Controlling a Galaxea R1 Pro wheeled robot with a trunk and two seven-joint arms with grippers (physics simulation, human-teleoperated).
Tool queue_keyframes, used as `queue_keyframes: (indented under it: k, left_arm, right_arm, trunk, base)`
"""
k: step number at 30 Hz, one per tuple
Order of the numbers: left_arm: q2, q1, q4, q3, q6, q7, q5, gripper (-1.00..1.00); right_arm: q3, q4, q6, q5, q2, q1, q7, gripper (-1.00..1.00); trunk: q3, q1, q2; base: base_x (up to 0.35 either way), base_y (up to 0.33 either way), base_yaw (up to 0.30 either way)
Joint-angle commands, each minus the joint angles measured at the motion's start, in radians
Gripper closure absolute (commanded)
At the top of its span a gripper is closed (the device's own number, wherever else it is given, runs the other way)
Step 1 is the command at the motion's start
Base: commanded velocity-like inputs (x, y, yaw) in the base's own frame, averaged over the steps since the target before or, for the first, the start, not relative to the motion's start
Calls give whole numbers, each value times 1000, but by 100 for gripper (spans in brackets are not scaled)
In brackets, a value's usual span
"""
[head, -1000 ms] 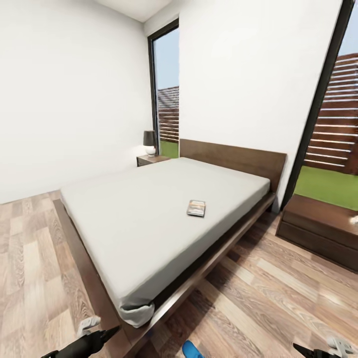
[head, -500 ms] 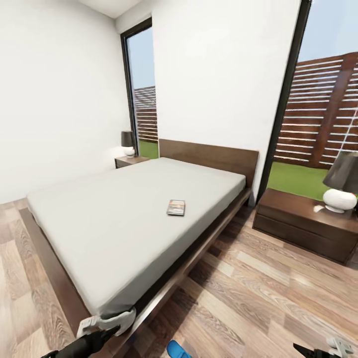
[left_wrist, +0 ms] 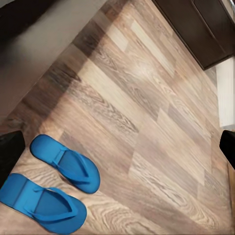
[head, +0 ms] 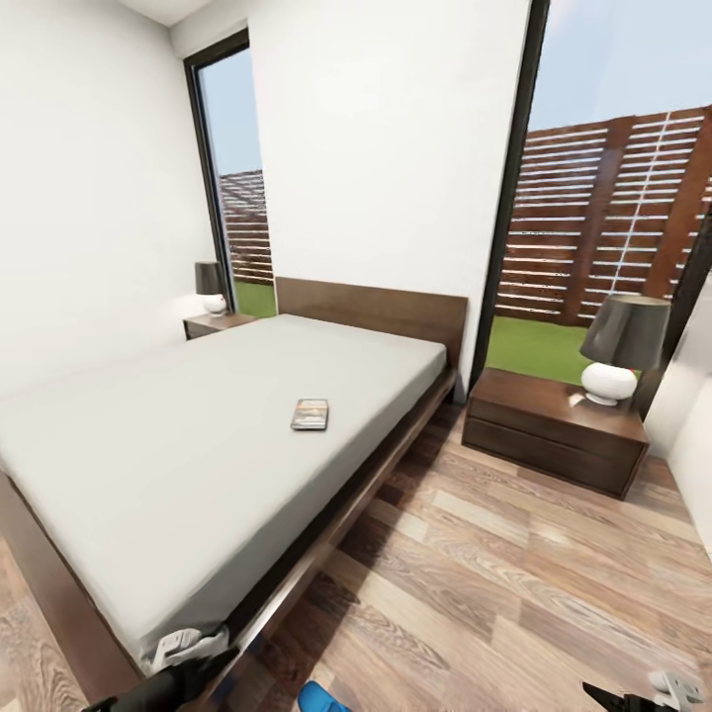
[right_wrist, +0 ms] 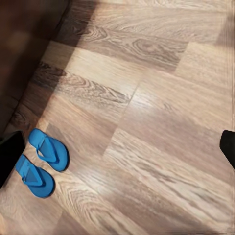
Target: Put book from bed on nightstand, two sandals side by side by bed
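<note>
The wood-plank floor (head: 514, 583) forms the largest open area: a wide lane runs along the bed's near long side as far as the right-hand nightstand, with nothing lying on it in the head view apart from a blue sandal at the bottom edge. The bed (head: 198, 455) occupies the left half of the head view; its grey mattress is bare apart from the book, its dark frame edge runs diagonally toward the headboard (head: 376, 307), and its foot corner lies close to the left arm. The right nightstand (head: 554, 430) stands just beside the bed's head end, carrying a lamp (head: 618, 346) toward its right end, with free surface to the lamp's left. A second nightstand (head: 213, 323) with a lamp (head: 211, 287) stands at the far side of the bed. The book (head: 310, 414) lies flat on the mattress near the edge facing the open lane, well clear of the headboard. The two sandals (left_wrist: 54, 183) lie on the floor side by side, almost touching, near the bed frame; in the right wrist view the sandals (right_wrist: 41, 161) lie close to the dark frame. The left gripper (left_wrist: 117, 147) and right gripper (right_wrist: 117, 147) each show widely spread fingertips at the picture edges and hold nothing.
</note>
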Motion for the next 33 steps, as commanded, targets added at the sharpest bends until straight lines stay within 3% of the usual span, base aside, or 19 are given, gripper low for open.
queue_keyframes:
  k: [1,33]
  left_arm:
    - [0,0,0,4,-3,-3,-5,-100]
    - [0,0,0,4,0,-8,-5,-100]
  right_arm:
    - [-8,1,3,5,0,-1,4,-100]
    - [-8,0,3,5,0,-1,6,-100]
  trunk:
    - [-1,0,0]
    - [-1,0,0]
  base:
    - [0,-1,-244]
    - [-21,0,-247]
